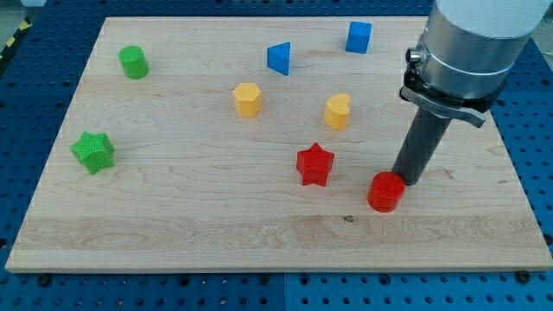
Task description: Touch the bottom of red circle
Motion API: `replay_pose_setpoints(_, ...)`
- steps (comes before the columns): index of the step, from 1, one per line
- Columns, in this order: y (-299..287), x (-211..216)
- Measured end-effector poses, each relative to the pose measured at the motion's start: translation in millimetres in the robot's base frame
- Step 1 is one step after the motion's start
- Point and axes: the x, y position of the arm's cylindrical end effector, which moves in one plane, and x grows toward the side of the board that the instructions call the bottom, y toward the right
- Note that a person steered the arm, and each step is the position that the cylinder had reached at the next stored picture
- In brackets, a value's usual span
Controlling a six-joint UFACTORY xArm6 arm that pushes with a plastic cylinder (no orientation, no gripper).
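The red circle (385, 191) lies on the wooden board (190, 216), right of centre and toward the view's bottom. My tip (405, 180) stands just to the circle's upper right, right against its edge or touching it. The dark rod rises from there to the grey arm body at the view's top right. The circle's bottom side faces open board.
A red star (315, 164) lies left of the circle. A yellow heart (338, 111) and yellow hexagon (247, 99) sit mid-board. A blue triangle (279, 59) and blue cube (359, 37) are near the top. A green cylinder (134, 62) and green star (93, 151) are at the left.
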Motion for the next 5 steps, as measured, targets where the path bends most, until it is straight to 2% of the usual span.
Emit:
replay_pose_setpoints(1,0.0,0.0)
replay_pose_setpoints(4,-2.6,39.5)
replay_pose_setpoints(5,-10.4,67.6)
